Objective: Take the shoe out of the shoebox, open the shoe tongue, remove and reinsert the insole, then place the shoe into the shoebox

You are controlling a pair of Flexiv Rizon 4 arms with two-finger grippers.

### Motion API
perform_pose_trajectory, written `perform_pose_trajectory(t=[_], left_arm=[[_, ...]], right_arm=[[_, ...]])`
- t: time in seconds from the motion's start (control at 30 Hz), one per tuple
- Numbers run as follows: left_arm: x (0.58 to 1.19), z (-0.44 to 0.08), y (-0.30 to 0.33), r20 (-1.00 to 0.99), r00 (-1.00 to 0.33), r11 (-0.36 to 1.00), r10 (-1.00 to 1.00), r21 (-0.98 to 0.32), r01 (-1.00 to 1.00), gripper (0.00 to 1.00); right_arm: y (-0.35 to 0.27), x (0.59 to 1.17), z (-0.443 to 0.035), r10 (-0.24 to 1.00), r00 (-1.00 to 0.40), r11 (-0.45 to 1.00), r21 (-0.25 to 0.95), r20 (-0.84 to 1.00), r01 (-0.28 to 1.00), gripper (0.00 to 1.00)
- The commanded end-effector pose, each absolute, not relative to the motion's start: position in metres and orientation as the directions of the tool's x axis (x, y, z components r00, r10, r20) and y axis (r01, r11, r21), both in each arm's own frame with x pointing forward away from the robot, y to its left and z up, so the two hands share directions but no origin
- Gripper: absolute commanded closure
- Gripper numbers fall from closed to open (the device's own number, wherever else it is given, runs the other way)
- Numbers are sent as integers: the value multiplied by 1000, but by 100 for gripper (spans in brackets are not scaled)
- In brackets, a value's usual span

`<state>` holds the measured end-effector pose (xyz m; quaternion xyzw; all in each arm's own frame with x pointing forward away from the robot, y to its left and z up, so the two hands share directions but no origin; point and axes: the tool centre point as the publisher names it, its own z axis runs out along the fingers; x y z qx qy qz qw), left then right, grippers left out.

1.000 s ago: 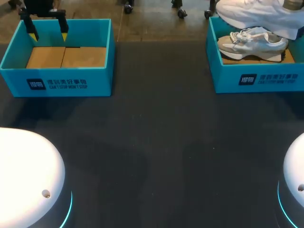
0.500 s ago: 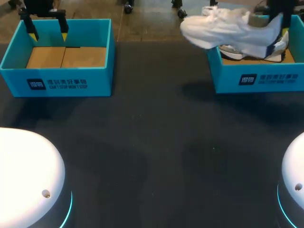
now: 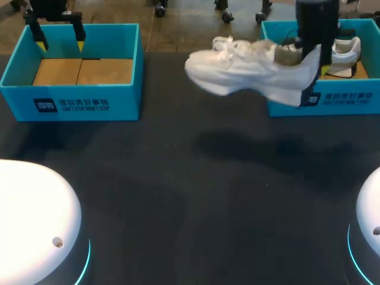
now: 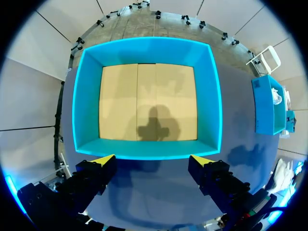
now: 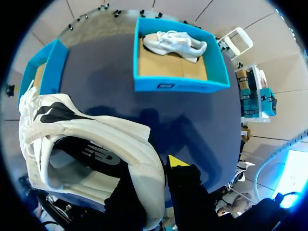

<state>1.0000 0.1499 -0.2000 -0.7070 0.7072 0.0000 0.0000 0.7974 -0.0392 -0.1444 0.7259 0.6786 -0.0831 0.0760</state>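
Above the dark bench [image 3: 190, 196], the right jaws are clamped on the heel of a white shoe [image 3: 249, 74], held clear of the surface with its toe pointing away from them. The shoebox [image 3: 350, 98] holding a second shoe [image 5: 173, 43] sits just beside them. The left jaws stand apart above the other shoebox [image 4: 147, 149].

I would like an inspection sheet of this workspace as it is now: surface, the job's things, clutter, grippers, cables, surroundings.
Surface: dark table, with the shoe's shadow on it.
Job's things: white shoe held in the air between the boxes; left shoebox shows only its cardboard floor; right shoebox holds a second shoe.
Clutter: nothing seen.
Grippers: left gripper open, over the left shoebox; right gripper shut on the white shoe at its heel.
Cables: a dark one by the right gripper, a light one curving off to the side.
Surroundings: concrete floor with wheeled chair bases, a white chair, shelving with boxes.
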Motion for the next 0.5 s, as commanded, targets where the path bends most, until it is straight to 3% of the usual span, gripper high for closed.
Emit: perform_pose_trajectory(t=[0.03,0.5], left_arm=[[1000,-200,150,0,0,0,-1000,0,-1000,0],[1000,-200,150,0,0,0,-1000,0,-1000,0]], right_arm=[[-21,754,-161,975,98,-82,87,-201,993,100],[31,670,-201,975,121,-107,83,-187,991,100]])
